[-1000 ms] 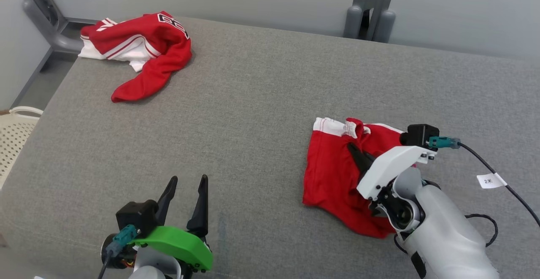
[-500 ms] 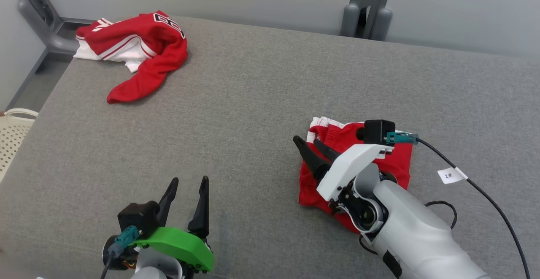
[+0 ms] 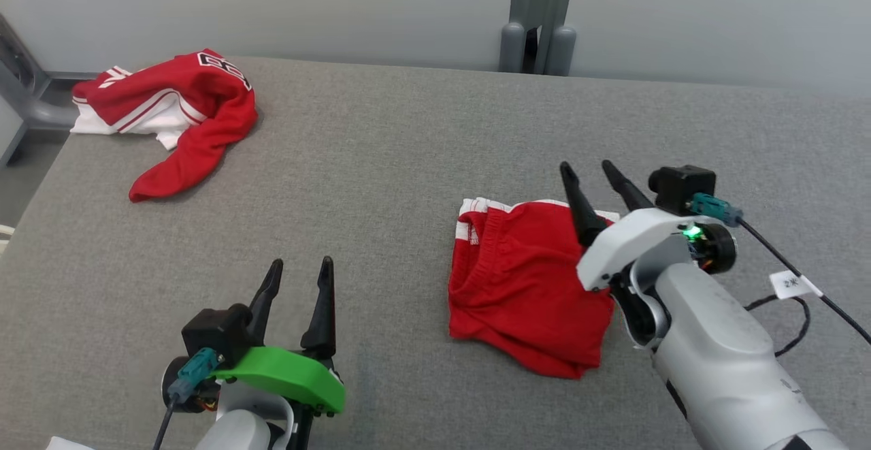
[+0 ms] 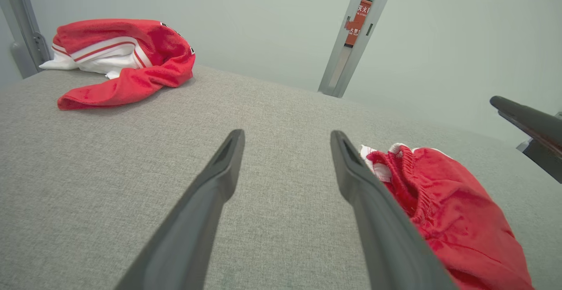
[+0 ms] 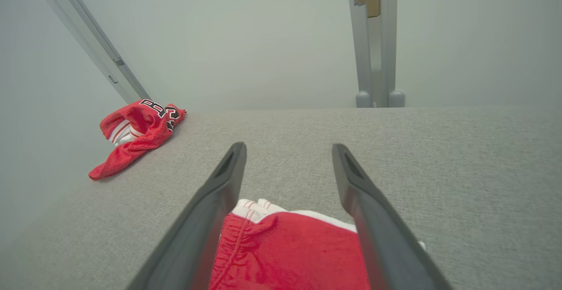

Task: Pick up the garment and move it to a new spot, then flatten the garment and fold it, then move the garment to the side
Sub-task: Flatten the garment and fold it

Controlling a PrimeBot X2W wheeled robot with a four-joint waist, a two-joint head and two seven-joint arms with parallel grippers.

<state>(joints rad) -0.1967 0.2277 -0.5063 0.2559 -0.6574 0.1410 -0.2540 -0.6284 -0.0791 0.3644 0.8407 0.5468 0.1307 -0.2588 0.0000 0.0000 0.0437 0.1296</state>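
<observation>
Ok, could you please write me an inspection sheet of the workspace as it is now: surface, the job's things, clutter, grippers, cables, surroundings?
Surface: grey fabric table, mostly bare.
Job's things: red shorts, folded, lying on the table at the right, white trim at the far edge.
Clutter: red and white jersey, crumpled at the far left corner, apart from the shorts.
Grippers: left gripper open, empty, over the near part of the table; right gripper open, empty, at the shorts' far right corner.
Cables: black cable with a white tag runs from the right wrist over the table.
Surroundings: pale wall and grey post behind the table.
</observation>
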